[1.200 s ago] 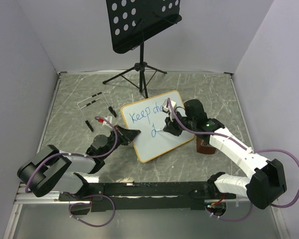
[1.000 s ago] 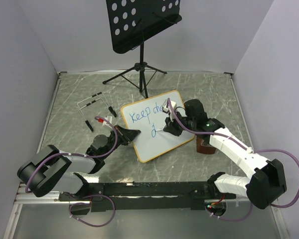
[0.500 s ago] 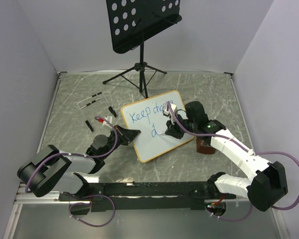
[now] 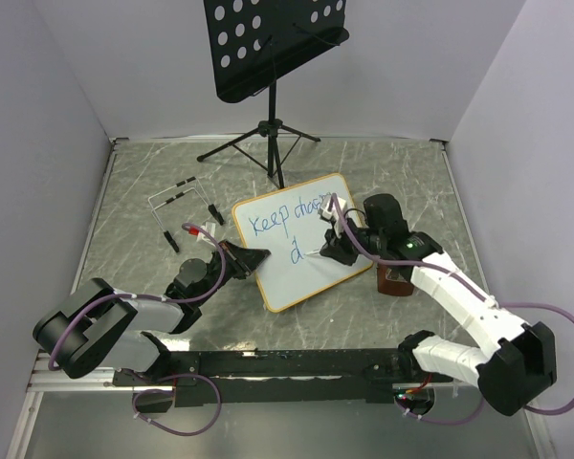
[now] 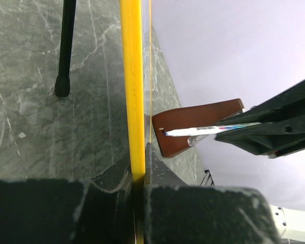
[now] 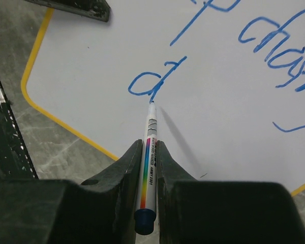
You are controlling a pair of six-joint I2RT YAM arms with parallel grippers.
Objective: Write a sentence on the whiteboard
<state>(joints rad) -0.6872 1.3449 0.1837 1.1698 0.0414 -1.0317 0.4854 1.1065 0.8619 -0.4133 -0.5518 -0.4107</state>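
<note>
Evidently the left gripper point(image 5: 138, 170) clamped the whiteboard's point(image 4: 301, 273) left edge to steady it while the right gripper point(image 6: 148, 150) pinched a marker point(image 6: 151, 122), tip on the sentence's point(image 6: 165, 81) second-line "d".

A: Left arm point(image 4: 124, 320) is lying low, stretching forward and rightward from its base. Left gripper point(image 4: 253, 258) is pinching the whiteboard point(image 4: 301, 277) by its edge, jaws pressing tight on the frame.

B: Right arm point(image 4: 454, 292) is bending inward (wrist tilting downward). Right gripper point(image 4: 327, 247) is clamping a marker point(image 6: 150, 127), fingers squeezing both sides.
</note>
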